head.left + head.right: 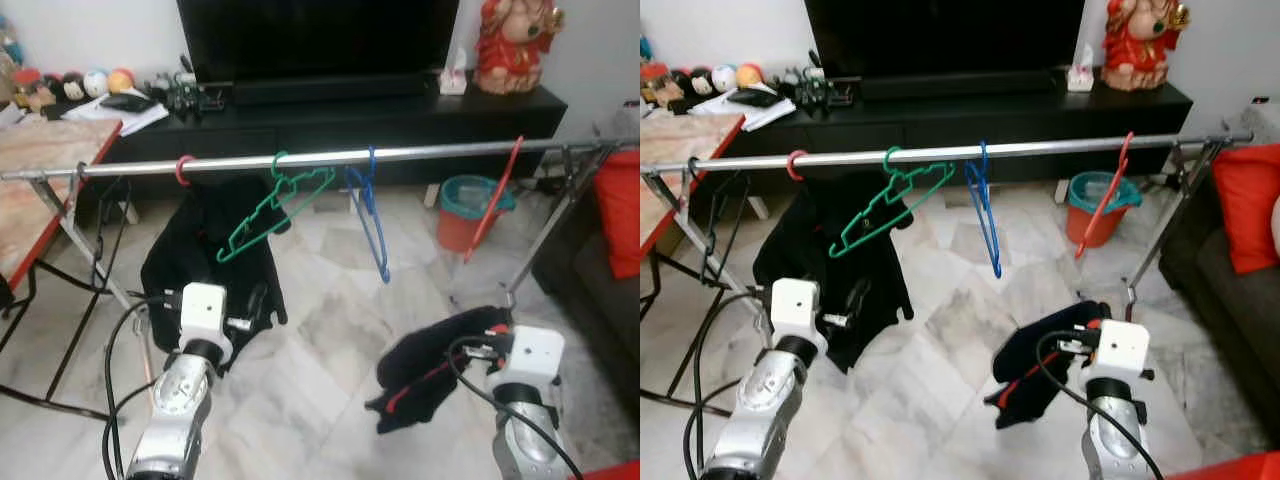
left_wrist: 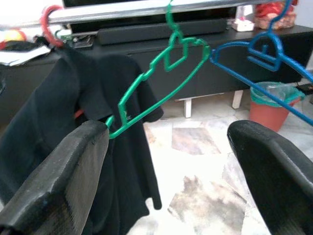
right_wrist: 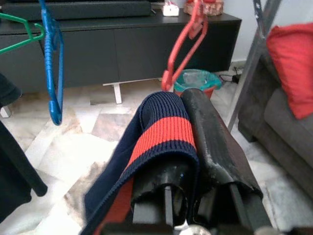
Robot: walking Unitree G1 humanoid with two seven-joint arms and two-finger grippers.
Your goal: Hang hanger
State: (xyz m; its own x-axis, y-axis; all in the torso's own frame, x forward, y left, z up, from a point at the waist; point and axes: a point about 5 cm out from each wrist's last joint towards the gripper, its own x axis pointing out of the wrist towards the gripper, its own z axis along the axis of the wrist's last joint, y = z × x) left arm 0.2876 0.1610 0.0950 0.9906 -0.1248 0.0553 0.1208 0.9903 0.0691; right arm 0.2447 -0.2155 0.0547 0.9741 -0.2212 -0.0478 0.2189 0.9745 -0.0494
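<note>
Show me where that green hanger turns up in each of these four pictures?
Left eye view: green hanger hangs tilted on the silver rail, left of the blue hanger.
Right eye view: same place, before the black shirt.
Left wrist view: centre, running up to the rail.
Right wrist view: just its tip at the upper left edge.
Shared landmark: the blue hanger.

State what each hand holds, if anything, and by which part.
The right hand is shut on a navy garment, pinching its red-striped ribbed edge. The left hand is open and holds nothing.
</note>
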